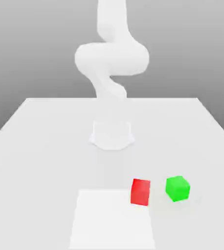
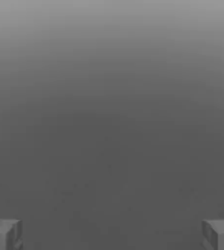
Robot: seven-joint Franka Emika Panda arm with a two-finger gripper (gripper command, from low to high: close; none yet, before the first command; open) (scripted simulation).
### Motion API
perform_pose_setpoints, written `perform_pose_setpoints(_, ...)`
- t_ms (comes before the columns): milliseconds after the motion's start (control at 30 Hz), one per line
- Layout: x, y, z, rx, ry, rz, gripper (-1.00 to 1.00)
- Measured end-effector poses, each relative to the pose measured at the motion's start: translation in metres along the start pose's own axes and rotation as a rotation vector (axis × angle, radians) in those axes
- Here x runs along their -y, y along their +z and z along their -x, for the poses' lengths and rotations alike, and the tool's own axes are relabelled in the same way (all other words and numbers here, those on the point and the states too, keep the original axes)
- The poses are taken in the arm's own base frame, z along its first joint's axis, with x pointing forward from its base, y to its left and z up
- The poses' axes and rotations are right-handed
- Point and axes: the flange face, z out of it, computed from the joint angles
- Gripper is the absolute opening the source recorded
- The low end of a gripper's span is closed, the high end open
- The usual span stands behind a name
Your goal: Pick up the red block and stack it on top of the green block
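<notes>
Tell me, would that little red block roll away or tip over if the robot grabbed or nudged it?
Probably not roll: the red block looks like a cube with flat faces, resting flat on the table. It seems rigid, so flat fingers should pinch it squarely. A sideways nudge would likely slide it, perhaps toward the green block, which sits close beside it but apart.

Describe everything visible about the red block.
The red block is a small, plain cube of uniform bright red, matte and unmarked. It rests flat on the white table, slightly turned, near the front. It overlaps a paler square patch's corner, on the exterior view's right. The green block sits apart, to its right in that view. Nothing grips or touches it.
</notes>
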Motion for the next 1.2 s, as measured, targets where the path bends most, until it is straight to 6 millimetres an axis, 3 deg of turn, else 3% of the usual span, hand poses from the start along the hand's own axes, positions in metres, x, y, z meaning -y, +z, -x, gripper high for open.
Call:
perform_pose_setpoints(133, -0.014, 0.099, 0.04, 0.108, 0.041, 0.105, 0.0)
perform_pose_setpoints(300, -0.054, 0.2, 0.107, 0.23, 0.091, 0.246, 0.0)
perform_pose_setpoints(433, -0.104, 0.263, 0.173, 0.322, 0.13, 0.376, 0.0)
perform_pose_setpoints(567, -0.172, 0.31, 0.25, 0.411, 0.169, 0.53, 0.0)
perform_pose_setpoints(633, -0.193, 0.327, 0.271, 0.428, 0.179, 0.565, 0.0)
perform_pose_setpoints(800, -0.218, 0.36, 0.296, 0.436, 0.18, 0.575, 0.0)
perform_pose_setpoints(833, -0.222, 0.364, 0.299, 0.436, 0.18, 0.576, -1.0)
perform_pose_setpoints(1033, -0.224, 0.366, 0.301, 0.435, 0.18, 0.574, -1.0)
perform_pose_setpoints(1200, -0.206, 0.343, 0.286, 0.434, 0.18, 0.575, -1.0)
